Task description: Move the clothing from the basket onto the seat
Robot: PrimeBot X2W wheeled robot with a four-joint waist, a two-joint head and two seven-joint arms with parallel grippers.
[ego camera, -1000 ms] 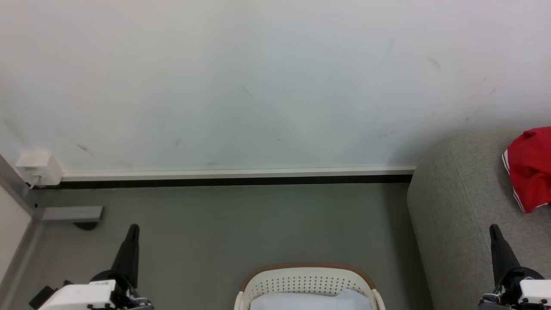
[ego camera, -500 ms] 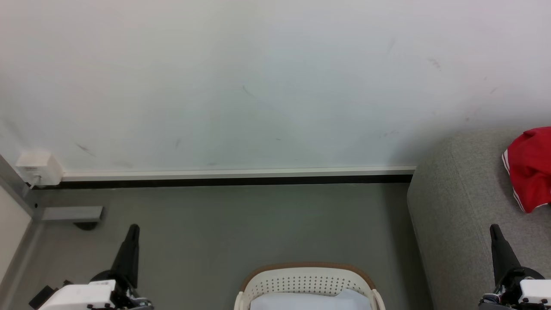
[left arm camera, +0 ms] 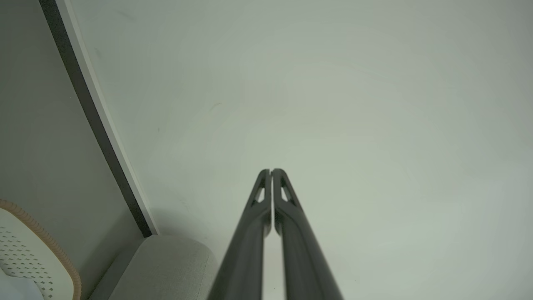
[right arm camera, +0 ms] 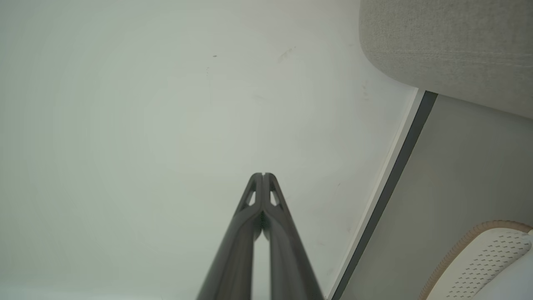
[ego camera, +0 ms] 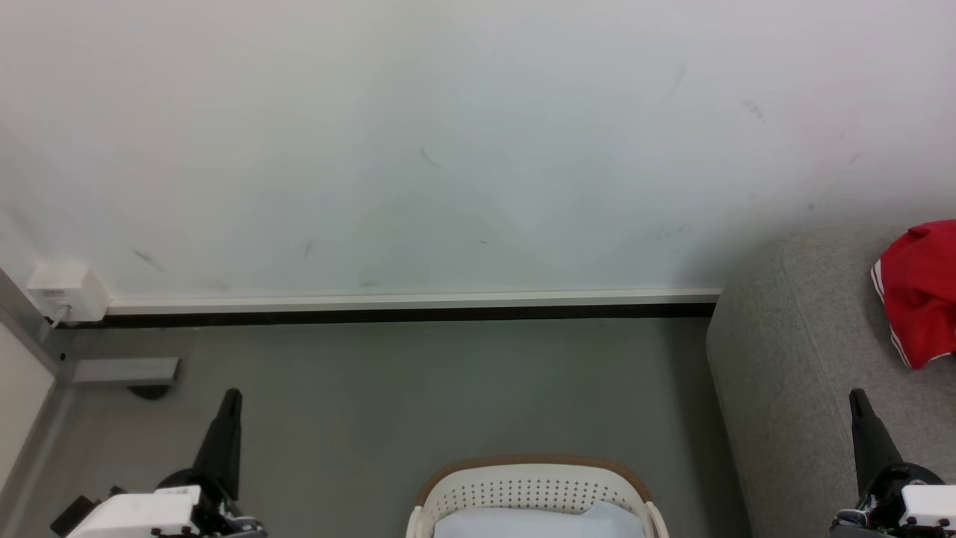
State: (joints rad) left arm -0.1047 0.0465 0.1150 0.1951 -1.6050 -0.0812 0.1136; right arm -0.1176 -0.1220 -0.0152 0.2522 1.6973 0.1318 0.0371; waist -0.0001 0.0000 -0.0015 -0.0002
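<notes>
Clothing [ego camera: 920, 291] lies on the seat [ego camera: 792, 359] beyond the right hand [ego camera: 857, 397] — it and the left hand [ego camera: 232, 396] pinched closed, empty. Basket [ego camera: 534, 486] between them; floor [ego camera: 448, 381] runs to the wall [ego camera: 478, 149].

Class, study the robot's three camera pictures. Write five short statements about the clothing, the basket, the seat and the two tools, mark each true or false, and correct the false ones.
1. A red garment lies on the grey seat. True.
2. The left tool is wide open. False: its two fingers are pressed together, shut.
3. The basket stands on the floor beside the seat. True.
4. The right tool grips a red garment. False: it is shut with nothing between its fingers.
5. The basket's rim band is blue. False: it is brown.
</notes>
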